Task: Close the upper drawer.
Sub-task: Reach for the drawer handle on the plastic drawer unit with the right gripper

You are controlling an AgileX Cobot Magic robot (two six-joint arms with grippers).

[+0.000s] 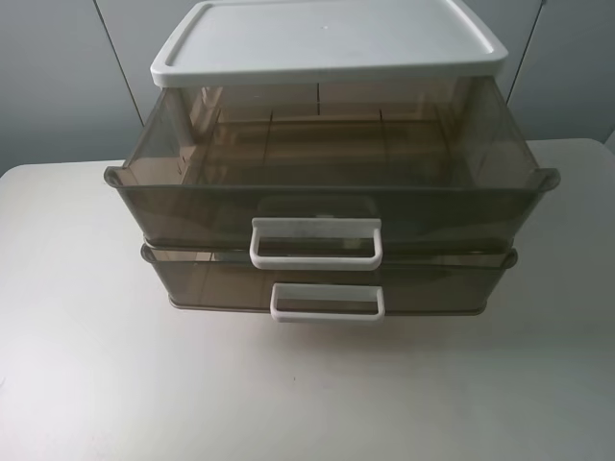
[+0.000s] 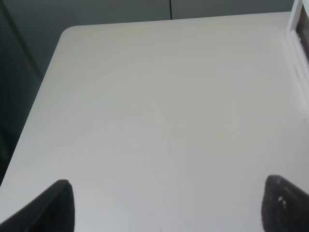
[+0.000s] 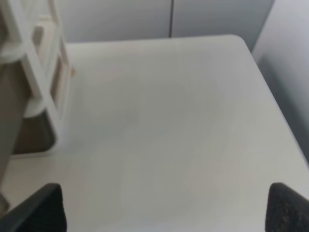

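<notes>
The upper drawer (image 1: 327, 192) is smoky grey-brown and translucent, and it is pulled far out of the white-lidded unit (image 1: 327, 38). Its white loop handle (image 1: 315, 242) faces the front. The lower drawer (image 1: 327, 286) stands also well out beneath it. Neither gripper shows in the exterior high view. My left gripper (image 2: 166, 208) is open and empty over bare table, with the unit's edge (image 2: 299, 43) off to one side. My right gripper (image 3: 166, 208) is open and empty over the table, beside the unit's side (image 3: 29, 96).
The white table (image 1: 96, 365) carries only the drawer unit. Its rounded corners and edges show in both wrist views (image 2: 67, 34) (image 3: 241, 41). Grey wall panels stand behind.
</notes>
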